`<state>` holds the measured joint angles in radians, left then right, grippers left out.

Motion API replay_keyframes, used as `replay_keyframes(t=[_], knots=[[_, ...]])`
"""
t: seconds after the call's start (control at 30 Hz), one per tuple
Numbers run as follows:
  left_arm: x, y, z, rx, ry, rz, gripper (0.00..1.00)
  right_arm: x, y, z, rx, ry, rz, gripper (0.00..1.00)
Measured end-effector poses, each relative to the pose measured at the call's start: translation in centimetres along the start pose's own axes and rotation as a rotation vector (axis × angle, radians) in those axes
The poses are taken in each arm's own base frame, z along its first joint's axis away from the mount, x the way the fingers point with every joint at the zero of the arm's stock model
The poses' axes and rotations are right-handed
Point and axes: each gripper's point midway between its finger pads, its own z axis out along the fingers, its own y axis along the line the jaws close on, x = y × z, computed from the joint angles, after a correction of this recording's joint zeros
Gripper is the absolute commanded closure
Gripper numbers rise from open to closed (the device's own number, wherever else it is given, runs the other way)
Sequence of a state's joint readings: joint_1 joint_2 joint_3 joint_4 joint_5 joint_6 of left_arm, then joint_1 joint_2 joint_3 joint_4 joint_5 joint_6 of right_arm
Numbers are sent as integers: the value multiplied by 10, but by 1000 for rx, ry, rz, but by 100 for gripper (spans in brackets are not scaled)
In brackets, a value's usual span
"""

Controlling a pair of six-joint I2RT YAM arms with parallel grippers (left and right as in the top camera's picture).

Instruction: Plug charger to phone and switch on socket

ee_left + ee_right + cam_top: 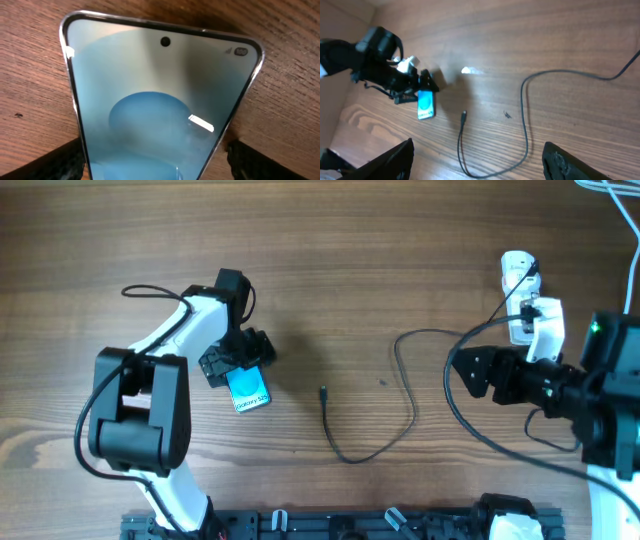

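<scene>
Opening step: left gripper stood open astride the phone, right gripper open, empty; next move, seemingly, gripping the phone with the left gripper, the charger tip lying loose mid-table.

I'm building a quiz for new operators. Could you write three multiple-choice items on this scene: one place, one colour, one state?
1. Relative to the phone, the charger's connector lies: A plugged into it; B apart from it on the table; C on its screen.
2. The phone's screen is: A blue; B red; C black.
3. The right gripper is: A shut on the charger; B shut on the phone; C open, empty.
Key: 1 B, bare wood separates them overhead; 2 A, the left wrist view shows blue; 3 C, its fingers stand wide with nothing between.
</scene>
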<state>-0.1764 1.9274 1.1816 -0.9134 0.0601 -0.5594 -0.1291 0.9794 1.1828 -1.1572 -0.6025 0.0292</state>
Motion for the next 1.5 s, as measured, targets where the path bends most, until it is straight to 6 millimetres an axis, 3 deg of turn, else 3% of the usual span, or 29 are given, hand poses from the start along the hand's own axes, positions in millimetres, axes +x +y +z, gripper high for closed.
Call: replay_keyframes(t=[0.07,0.17,0.4,0.6,0.73,1.03,1.13,1.27,1.43,1.5], knots=[[1,1,0,-1,-4,4,21,4,2,10,-15,49,-4,16],[1,1,0,1,-6,4,24,10,9,24,-45,117,-23,9],[-1,0,0,9,-19,27,31,27,27,61,-107,274,-36,3],[4,-1,-1,35,13,115,33,62,31,98,-176,438,-4,0],[19,-23,-7,173,99,180,32,74,49,127,-316,514,-14,0],[57,-67,-26,474,299,264,32,105,90,211,-443,611,-66,4],[65,-75,-33,538,337,274,31,118,106,237,-465,628,-67,11],[68,-78,-36,564,349,277,31,131,125,251,-488,638,-80,21],[69,-80,-38,577,354,279,31,136,124,261,-388,621,-64,39],[68,-80,-38,577,353,279,31,138,122,264,-352,615,-61,52]])
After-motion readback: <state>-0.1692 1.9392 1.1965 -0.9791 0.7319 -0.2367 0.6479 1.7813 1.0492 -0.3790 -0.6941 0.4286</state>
